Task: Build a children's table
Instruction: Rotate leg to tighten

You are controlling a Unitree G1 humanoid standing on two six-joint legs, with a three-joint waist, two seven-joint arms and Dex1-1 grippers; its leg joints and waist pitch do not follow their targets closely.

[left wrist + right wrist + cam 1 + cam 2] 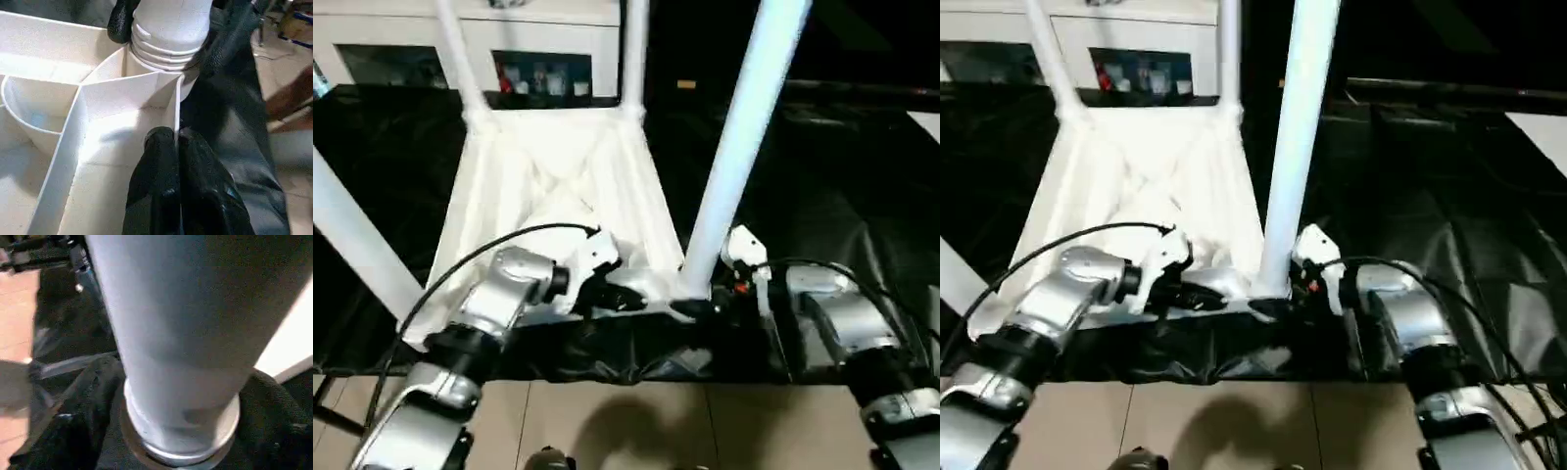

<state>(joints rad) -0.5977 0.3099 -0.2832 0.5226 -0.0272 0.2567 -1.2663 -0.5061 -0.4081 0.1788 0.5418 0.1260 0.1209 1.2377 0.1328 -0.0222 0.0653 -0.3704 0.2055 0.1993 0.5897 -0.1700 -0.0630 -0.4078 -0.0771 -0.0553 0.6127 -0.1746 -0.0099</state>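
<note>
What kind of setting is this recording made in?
Probably an indoor room or lab set up for assembly work: black sheeting covers the work surface, a white cabinet with glass doors stands behind, and a tan tiled floor lies below.

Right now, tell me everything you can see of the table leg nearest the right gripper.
The leg is a long, round, white plastic post, slightly tapered, standing almost upright in the near right corner socket of the upturned table top. Threads show at its base, so it may not be fully screwed in. The right gripper has its black fingers around that base.

table top [558,196] upside down, 4 legs [744,137] upright in corners
</note>
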